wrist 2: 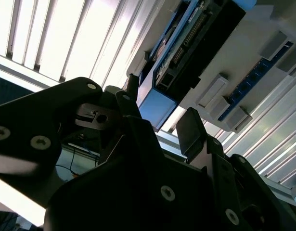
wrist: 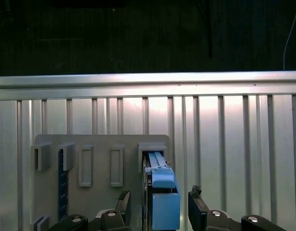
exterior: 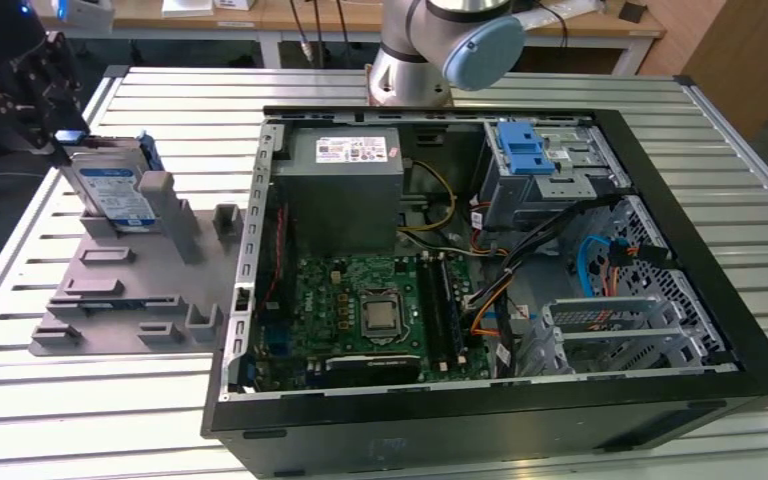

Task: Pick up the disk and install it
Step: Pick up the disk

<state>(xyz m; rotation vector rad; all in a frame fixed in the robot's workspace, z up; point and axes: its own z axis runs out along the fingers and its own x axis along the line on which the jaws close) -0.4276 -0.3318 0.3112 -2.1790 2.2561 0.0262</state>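
Exterior view, surface (exterior: 77,440): slatted pale metal across most of the frame, carrying everything listed below.
Computer case (exterior: 704,400): black tower laid on its side with the panel off, filling the centre through 3 and 5 o'clock.
Case contents: green motherboard (exterior: 357,310) near the centre, grey power supply box (exterior: 344,190) toward 12 o'clock, silver drive cage with a blue latch (exterior: 534,155) at 1 o'clock.
Arm (exterior: 424,50): base at 12 o'clock behind the case, dark wrist end at 10 o'clock above the fixture.
Fixture (exterior: 117,290): grey slotted stand at 9 o'clock, near the open side of the case, not touching it.
Disk (exterior: 111,190): standing on edge, upright in a slot at the far end of the fixture, at 10 o'clock. Label face turned toward the exterior camera, blue carrier bracket round the rim. Seen end-on in both wrist views (wrist: 162,180).
Jaws: open, one finger on each side of the disk's upper end. A narrow gap on each side in the first wrist view, so straddling, not clamping.
Progress: early, by the look of it. Approach and alignment over the disk appear done. Grasp not yet made, disk not yet lifted from its slot, and the whole install into the case left to do.
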